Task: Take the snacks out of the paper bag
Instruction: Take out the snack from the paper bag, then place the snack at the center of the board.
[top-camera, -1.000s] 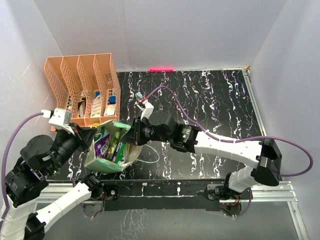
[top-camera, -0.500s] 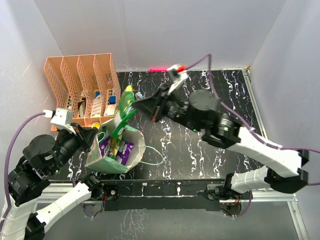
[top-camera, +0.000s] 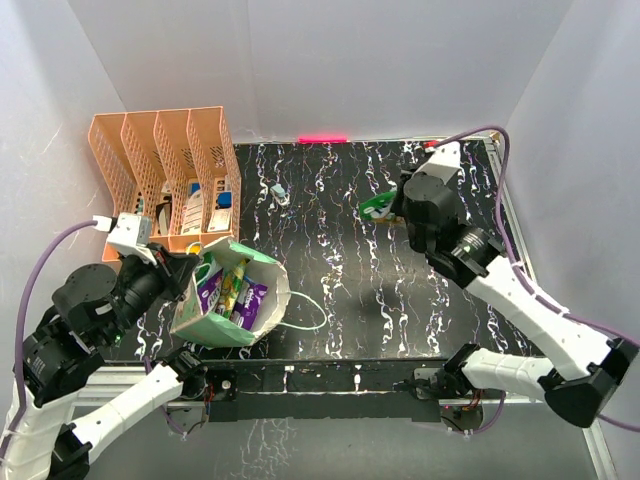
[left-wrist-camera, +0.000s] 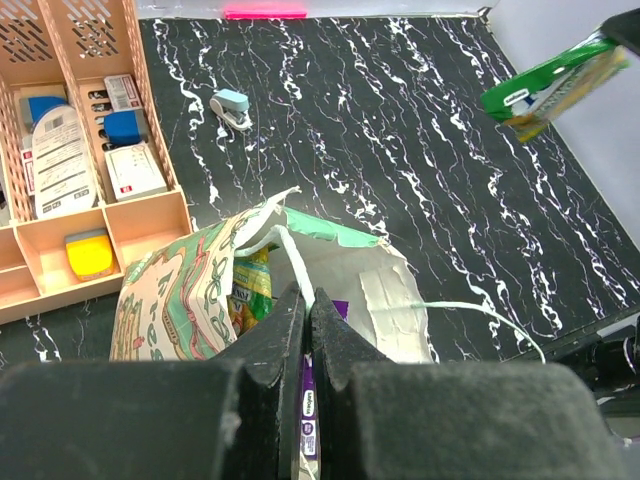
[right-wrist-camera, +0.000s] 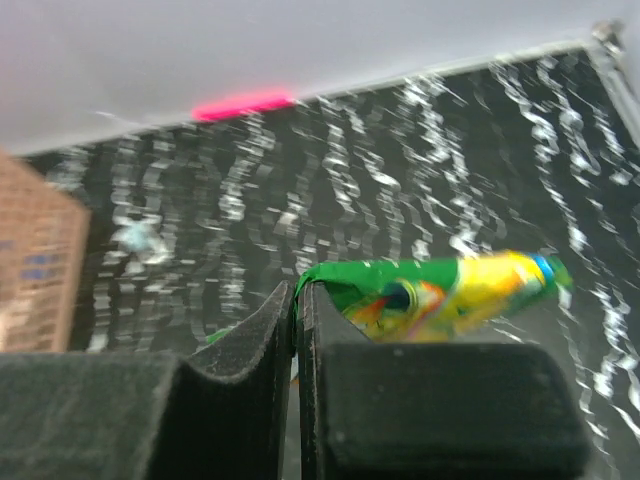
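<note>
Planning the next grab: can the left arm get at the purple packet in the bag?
Probably not: the left gripper is shut on the handle of the paper bag, so it is occupied, though the purple packet lies close below.

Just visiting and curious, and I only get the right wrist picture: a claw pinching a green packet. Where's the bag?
Observer: The bag stands open at the near left of the table, well left of your green packet.
Visitor: Anything inside it?
Observer: Yes, a purple packet and others show in its mouth.
Visitor: And the other claw?
Observer: The left claw is shut on the bag's handle.
</note>
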